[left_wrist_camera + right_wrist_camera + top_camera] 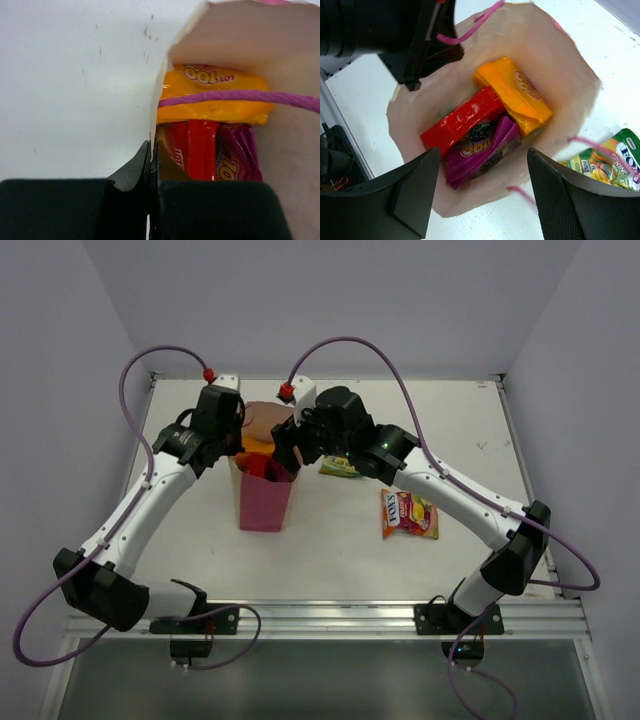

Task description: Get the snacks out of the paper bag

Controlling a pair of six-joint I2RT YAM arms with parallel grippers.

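The pink paper bag (266, 502) stands upright mid-table, its mouth open. My left gripper (238, 446) is shut on the bag's left rim; in the left wrist view the paper edge runs into the closed gripper (151, 150). Inside the bag (555, 65) lie an orange packet (515, 92), a red packet (462, 120) and a magenta-purple packet (480, 150). My right gripper (484, 160) is open and empty, hovering just above the bag's mouth (285, 445). A red-yellow packet (408, 514) and a green packet (340, 467) lie on the table right of the bag.
The bag's purple-pink cord handle (240, 96) crosses in front of the orange packet (215, 97). Another handle loop (592, 145) hangs over the green packet (612, 162). The white table (440, 420) has raised edges at the back and sides.
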